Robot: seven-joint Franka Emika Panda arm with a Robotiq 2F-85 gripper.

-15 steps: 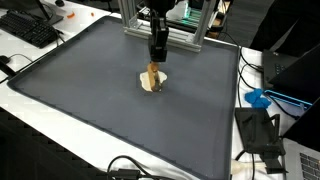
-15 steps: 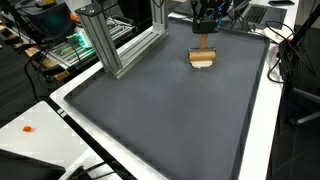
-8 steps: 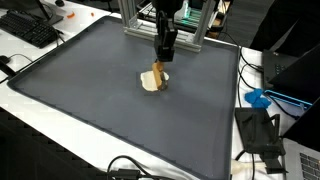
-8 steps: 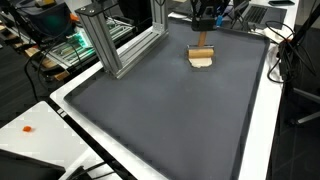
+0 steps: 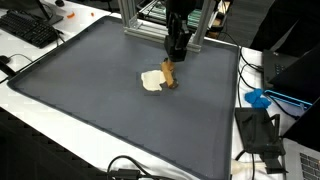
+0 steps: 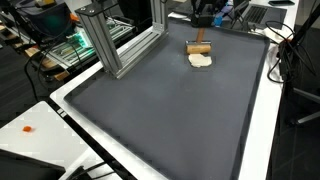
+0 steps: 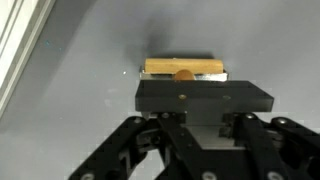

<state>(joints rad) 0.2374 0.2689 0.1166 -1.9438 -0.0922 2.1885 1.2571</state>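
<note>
Wooden hand roller (image 5: 169, 73) hangs clenched in the gripper (image 5: 173, 60) low over the grey mat (image 5: 90, 100), at two o'clock of the pale disc (image 5: 151, 81) (whether touching it, I cannot tell), so rolling out the disc seems in hand, and the next move calls for a steady, level hold.

Tool (image 5: 172, 60) points downward, its fingers clamped

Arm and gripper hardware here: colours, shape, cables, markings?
Gripper is matte black: a flat rectangular bar with a small centre screw, backed by crossed linkage bars. In an exterior view the arm's end is a dark column. No markings legible.
</note>
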